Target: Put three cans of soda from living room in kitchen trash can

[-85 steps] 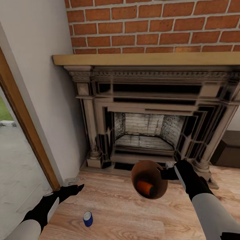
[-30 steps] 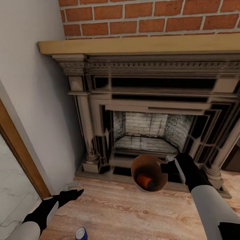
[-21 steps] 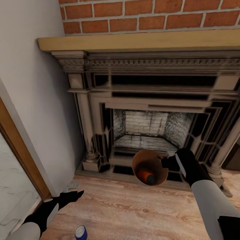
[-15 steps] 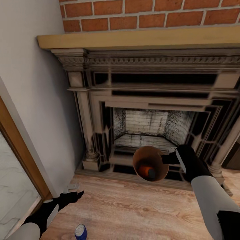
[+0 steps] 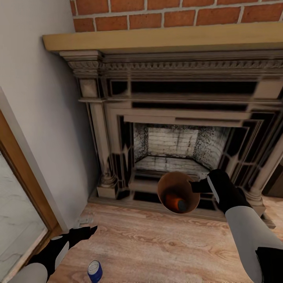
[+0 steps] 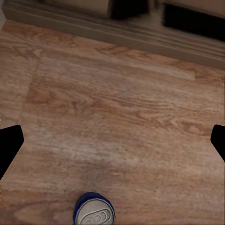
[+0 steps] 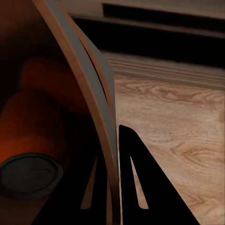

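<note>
Soda cans are partly gathered: my right gripper (image 5: 198, 188) pinches the rim of the tash can (image 5: 177, 192) with orange cans (image 7: 28, 117) inside, while the blue can (image 5: 94, 271) stands on the floor (image 5: 165, 243) beneath my spread, empty left gripper (image 5: 87, 230).

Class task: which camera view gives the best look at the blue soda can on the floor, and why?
The head view: the blue can stands upright and whole on the wood floor, near the left gripper. The left wrist view catches just its top at the frame's edge.
</note>
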### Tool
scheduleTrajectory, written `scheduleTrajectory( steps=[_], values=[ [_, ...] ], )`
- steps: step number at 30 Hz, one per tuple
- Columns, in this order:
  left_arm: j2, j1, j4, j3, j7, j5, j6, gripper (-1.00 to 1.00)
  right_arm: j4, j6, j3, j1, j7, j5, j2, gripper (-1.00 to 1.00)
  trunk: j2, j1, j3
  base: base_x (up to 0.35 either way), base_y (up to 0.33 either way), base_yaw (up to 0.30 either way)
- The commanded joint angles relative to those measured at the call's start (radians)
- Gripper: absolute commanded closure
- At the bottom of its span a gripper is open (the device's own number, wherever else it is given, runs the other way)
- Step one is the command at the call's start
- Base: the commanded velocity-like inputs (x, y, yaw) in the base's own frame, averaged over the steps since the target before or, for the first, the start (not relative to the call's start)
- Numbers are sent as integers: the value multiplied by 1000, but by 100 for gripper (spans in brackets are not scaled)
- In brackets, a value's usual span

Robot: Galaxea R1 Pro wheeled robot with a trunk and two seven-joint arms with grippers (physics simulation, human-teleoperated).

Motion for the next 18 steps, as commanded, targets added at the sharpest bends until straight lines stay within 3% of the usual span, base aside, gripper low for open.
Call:
scheduleTrajectory(
  steps=[1,18],
  values=[
    [-1,0,0,0,4,0,0,-100,0,2,-1,-1,4,-27,0,100,-7,4,-3,0,0,0],
    [-10,0,0,-4,59,-1,-37,-100,3,2,0,-1,4,-27,1,100,-126,69,-56,0,0,0]
  ],
)
